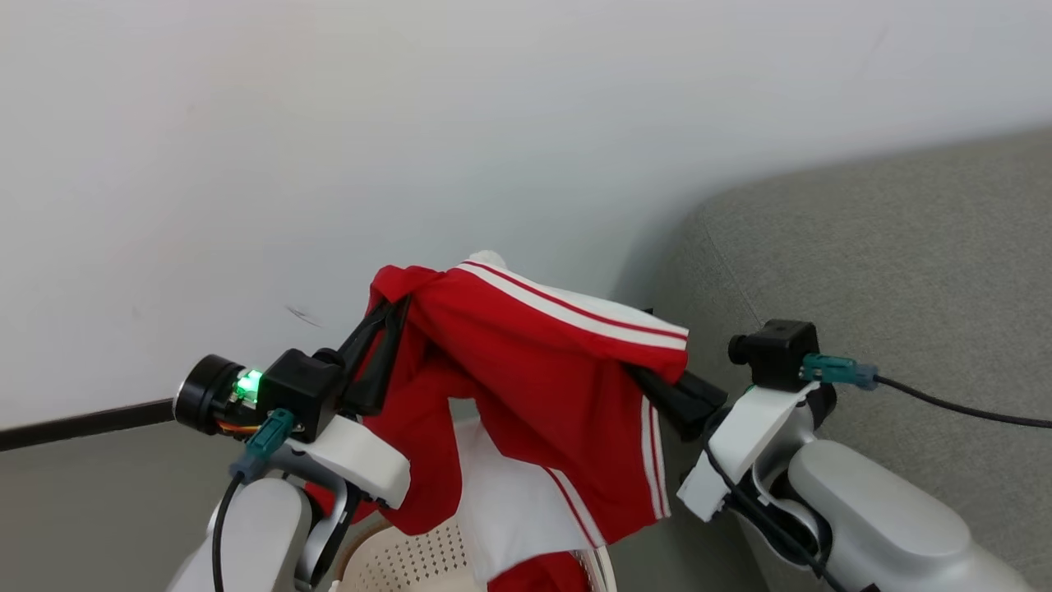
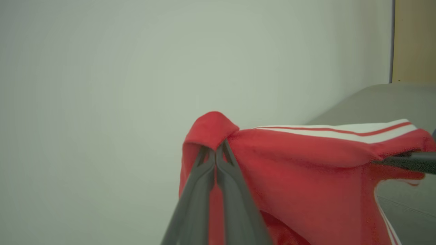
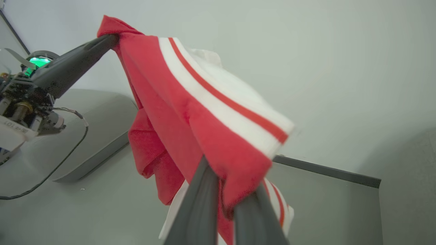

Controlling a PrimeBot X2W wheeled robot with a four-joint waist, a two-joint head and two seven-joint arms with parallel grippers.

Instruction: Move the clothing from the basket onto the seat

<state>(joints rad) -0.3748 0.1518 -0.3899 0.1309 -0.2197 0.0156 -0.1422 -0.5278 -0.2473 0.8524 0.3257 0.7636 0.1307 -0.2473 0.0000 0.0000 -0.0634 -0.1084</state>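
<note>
A red garment with white stripe trim (image 1: 534, 362) hangs stretched in the air between my two grippers, above the cream perforated basket (image 1: 403, 551). My left gripper (image 1: 393, 311) is shut on its upper left corner; in the left wrist view the fingers (image 2: 204, 177) pinch a red fold (image 2: 211, 131). My right gripper (image 3: 228, 190) is shut on the striped edge (image 3: 221, 112), its tips buried in cloth (image 1: 657, 362). A white panel (image 1: 509, 501) droops toward the basket, where more red cloth (image 1: 542, 575) lies. The grey sofa (image 1: 904, 247) is at the right.
A plain white wall fills the background, with a dark baseboard (image 1: 82, 423) and grey floor (image 1: 99, 493) at the left. A wooden panel (image 2: 414, 41) stands beyond the sofa back (image 2: 385, 98). A black cable (image 1: 962, 411) trails from my right wrist over the sofa.
</note>
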